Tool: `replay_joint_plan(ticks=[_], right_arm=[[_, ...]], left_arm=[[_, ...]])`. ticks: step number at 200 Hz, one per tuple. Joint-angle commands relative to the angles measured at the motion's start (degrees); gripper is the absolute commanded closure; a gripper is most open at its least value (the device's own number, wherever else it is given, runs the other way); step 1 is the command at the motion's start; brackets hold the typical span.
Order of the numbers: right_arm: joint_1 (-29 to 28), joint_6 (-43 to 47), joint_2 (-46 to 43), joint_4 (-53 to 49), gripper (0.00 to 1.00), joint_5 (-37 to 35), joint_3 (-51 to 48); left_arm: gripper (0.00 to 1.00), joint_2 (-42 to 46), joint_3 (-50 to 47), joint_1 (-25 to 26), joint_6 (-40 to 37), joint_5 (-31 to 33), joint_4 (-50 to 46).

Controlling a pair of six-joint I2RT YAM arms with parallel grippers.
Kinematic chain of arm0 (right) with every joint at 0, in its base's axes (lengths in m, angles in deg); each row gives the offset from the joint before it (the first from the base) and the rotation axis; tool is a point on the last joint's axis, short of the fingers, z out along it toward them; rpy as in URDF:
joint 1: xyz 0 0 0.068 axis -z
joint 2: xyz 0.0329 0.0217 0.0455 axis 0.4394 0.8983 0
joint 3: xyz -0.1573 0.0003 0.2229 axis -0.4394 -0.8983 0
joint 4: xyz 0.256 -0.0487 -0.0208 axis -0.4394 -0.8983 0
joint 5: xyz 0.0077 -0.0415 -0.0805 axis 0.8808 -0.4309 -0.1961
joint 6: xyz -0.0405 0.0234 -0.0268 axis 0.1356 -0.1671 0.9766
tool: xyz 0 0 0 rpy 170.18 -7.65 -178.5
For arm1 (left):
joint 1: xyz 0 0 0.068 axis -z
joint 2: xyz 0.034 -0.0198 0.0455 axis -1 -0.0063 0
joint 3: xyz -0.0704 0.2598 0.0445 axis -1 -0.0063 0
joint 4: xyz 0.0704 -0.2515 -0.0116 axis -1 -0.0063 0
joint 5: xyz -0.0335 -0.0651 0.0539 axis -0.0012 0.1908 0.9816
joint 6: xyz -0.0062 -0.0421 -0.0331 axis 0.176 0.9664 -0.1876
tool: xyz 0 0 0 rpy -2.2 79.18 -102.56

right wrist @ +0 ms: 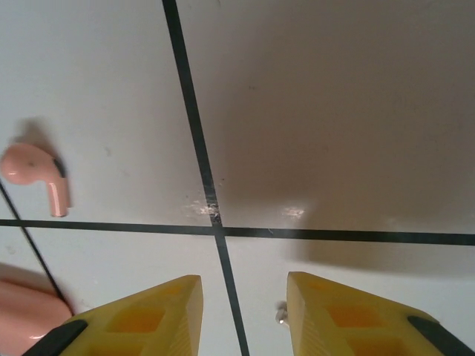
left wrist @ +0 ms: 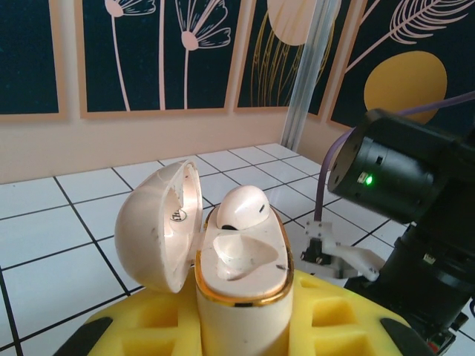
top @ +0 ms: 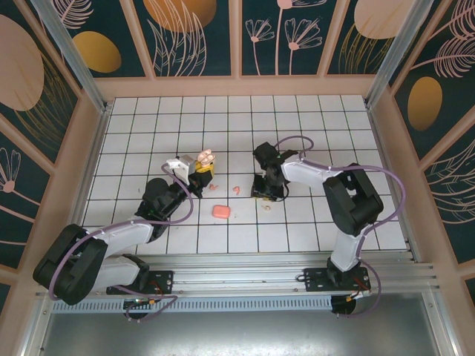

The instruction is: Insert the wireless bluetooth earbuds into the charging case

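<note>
At the centre of the tabletop point(top: 334, 133), the left gripper point(top: 200, 172) clamps the open charging case point(left wrist: 241, 252), 1 earbud point(left wrist: 239, 208) seated. The right gripper point(right wrist: 245, 311) hangs low, jaws apart; a pink earbud point(right wrist: 37, 174) lies nearby. Best centre the jaws across a bud before closing.

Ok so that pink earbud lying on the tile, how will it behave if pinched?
The pink earbud looks smooth and rounded, so it may slip out of a pinch. Lying flat on the glossy tile, it probably slides when nudged. Being so small, it is likely light.
</note>
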Motion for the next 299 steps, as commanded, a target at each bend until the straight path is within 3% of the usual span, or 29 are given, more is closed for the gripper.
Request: replay_joint_plan(ticks=[1,164,203,241,299], right_arm=[[-1.09,1.06,1.25,-0.08,0.64,1.49,1.20],[-4.80,4.30,-3.06,-7.65,0.70,4.64,-1.84],[-4.38,-2.43,-11.45,-8.12,0.63,1.20,-3.27],[-3.08,-8.91,-17.99,-6.59,0.60,1.32,-12.15],[-2.35,-9.37,-15.55,-0.76,0.55,1.70,-15.35]], left_arm=[[0.95,0.53,1.93,-0.40,-1.29,0.16,0.56],[0.95,0.03,2.33,-0.34,-1.11,-0.36,0.26],[0.95,-0.07,2.45,-0.39,-1.12,-0.80,0.25],[0.95,-0.31,2.88,-0.40,-1.16,-1.46,0.37],[0.95,-1.49,3.62,-0.41,-0.50,-2.22,0.94]])
